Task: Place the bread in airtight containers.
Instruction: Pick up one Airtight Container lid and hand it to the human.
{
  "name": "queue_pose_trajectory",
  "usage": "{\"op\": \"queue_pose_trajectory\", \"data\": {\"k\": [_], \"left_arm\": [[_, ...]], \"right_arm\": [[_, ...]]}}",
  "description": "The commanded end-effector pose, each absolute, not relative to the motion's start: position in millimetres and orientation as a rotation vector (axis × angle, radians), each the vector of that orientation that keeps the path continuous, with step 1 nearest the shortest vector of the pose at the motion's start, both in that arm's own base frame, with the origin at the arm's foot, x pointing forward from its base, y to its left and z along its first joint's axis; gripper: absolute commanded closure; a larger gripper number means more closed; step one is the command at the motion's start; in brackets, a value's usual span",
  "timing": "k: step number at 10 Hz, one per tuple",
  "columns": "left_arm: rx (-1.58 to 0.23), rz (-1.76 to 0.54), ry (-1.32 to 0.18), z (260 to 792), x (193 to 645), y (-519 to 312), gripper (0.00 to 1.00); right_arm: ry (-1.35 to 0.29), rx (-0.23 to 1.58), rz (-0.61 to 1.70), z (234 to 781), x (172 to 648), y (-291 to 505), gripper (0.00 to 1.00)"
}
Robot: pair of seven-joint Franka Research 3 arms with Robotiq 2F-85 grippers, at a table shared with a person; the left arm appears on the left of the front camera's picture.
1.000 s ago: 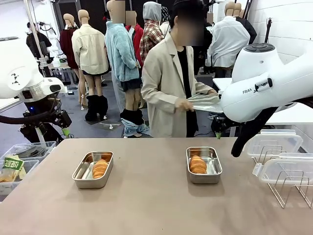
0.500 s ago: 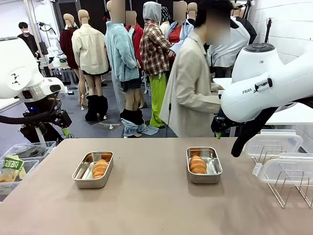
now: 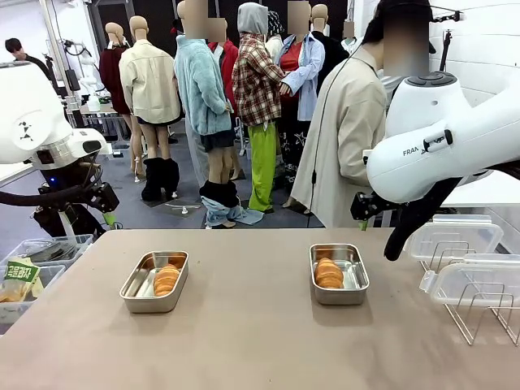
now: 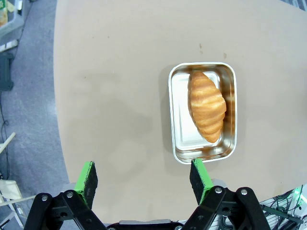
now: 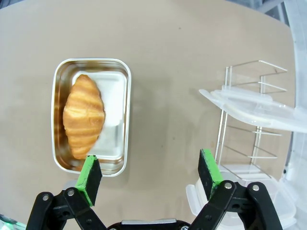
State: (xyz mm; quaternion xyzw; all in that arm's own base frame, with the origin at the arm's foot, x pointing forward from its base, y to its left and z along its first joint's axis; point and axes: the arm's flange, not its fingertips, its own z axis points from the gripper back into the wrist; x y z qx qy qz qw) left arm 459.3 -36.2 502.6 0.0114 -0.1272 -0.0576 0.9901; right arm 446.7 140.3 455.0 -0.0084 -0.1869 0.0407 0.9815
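Both arms raised off the table, jaws wide and empty.

My left arm (image 3: 32, 114) and right arm (image 3: 439, 138) hang high at the sides of the table (image 3: 260, 341). The left gripper (image 4: 142, 168) is fully spread, gripping nothing, and looks down on the left croissant (image 4: 206, 106) lying in the lidless left container (image 4: 171, 120). The right gripper (image 5: 149, 166), equally spread and empty, overlooks the right croissant (image 5: 84, 116) in the right container (image 5: 127, 120). Its wrist view also catches clear lids (image 5: 249, 108) on a wire rack (image 5: 244, 141). The front view adds a person (image 3: 345, 138) beyond the far edge.
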Motion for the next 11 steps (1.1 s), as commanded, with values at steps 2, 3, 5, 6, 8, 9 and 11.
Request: {"op": "queue_pose_trajectory", "data": {"k": [2,3,5,6,8,9,11], "left_arm": [[0.030,-0.106,-0.256,502.7,459.8,-34.8,0.00],[0.030,-0.106,-0.256,502.7,459.8,-34.8,0.00],[0.030,-0.106,-0.256,502.7,459.8,-34.8,0.00],[0.030,-0.106,-0.256,502.7,459.8,-34.8,0.00],[0.030,-0.106,-0.256,502.7,459.8,-34.8,0.00],[0.030,-0.106,-0.256,502.7,459.8,-34.8,0.00],[0.030,-0.106,-0.256,502.7,459.8,-34.8,0.00]], "right_arm": [[-0.388,-0.014,0.071,453.7,448.8,142.0,0.00],[-0.388,-0.014,0.071,453.7,448.8,142.0,0.00],[-0.388,-0.014,0.071,453.7,448.8,142.0,0.00],[-0.388,-0.014,0.071,453.7,448.8,142.0,0.00],[-0.388,-0.014,0.071,453.7,448.8,142.0,0.00],[-0.388,-0.014,0.071,453.7,448.8,142.0,0.00],[-0.388,-0.014,0.071,453.7,448.8,142.0,0.00]]}}
